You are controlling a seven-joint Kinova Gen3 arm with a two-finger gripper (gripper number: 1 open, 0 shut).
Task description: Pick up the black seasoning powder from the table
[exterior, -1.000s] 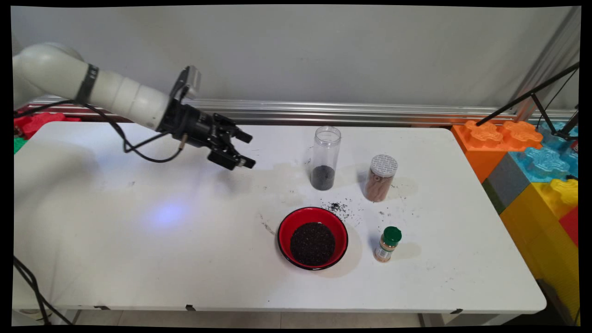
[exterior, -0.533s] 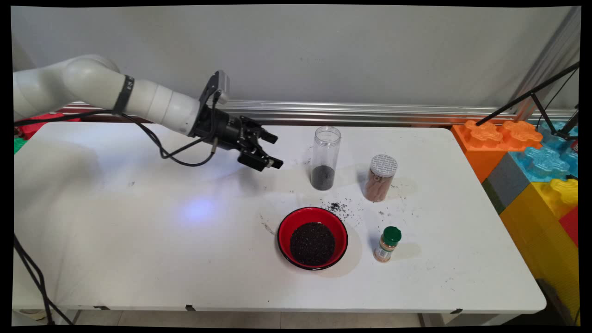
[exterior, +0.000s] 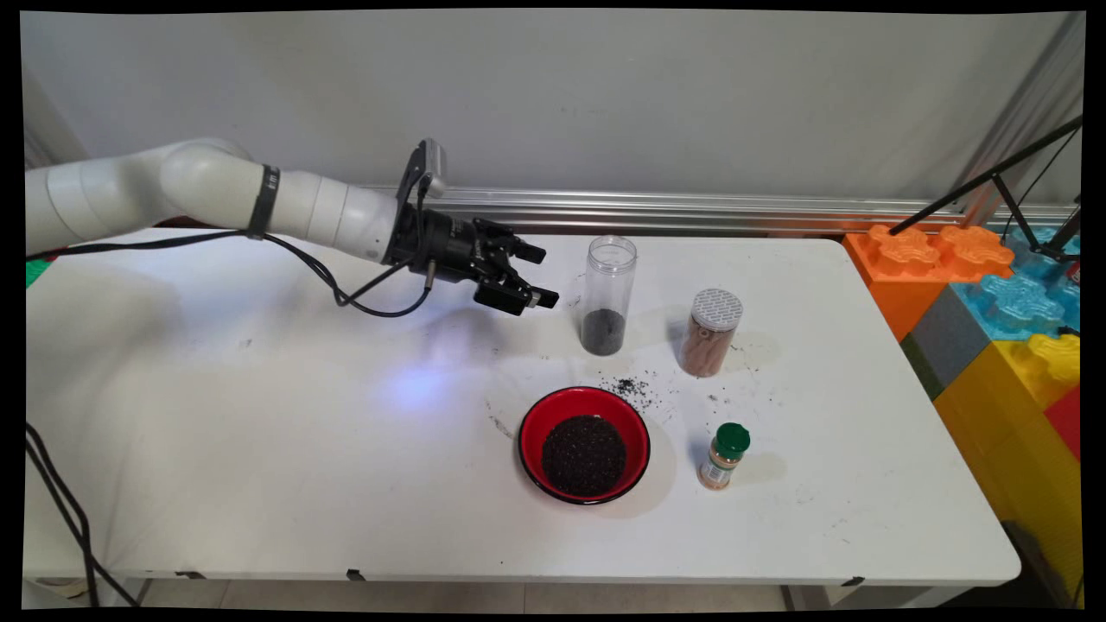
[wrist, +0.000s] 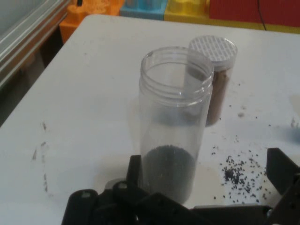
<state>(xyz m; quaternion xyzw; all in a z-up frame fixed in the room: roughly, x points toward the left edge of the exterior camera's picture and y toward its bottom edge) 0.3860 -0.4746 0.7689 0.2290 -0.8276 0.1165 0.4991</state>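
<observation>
1. The gripper point(exterior: 543, 276) hangs above the table point(exterior: 216, 449), level with the upper half of the open clear jar point(exterior: 607, 295) and just to its left. Its jaws are spread wide and hold nothing.
2. In the hand view the clear jar point(wrist: 173, 122) stands upright straight ahead of the open jaws. One black finger point(wrist: 281, 168) shows to the right of it; the other shows at the left of the jar's base, but whether the jar sits between the fingertips or just beyond them is hard to tell.
3. The jar has no lid and holds a shallow layer of dark grains at the bottom.
4. Right of the clear jar stands a second jar with a white perforated lid point(exterior: 710, 333) and brownish contents; in the hand view it point(wrist: 216, 77) is partly hidden behind the clear jar.
5. In front of the clear jar sits a red bowl point(exterior: 584, 444) filled with dark grains, with loose spilled grains point(exterior: 635, 385) between the two.
6. Right of the bowl is a small spice bottle with a green cap point(exterior: 724, 456); its label is too small to read.
</observation>
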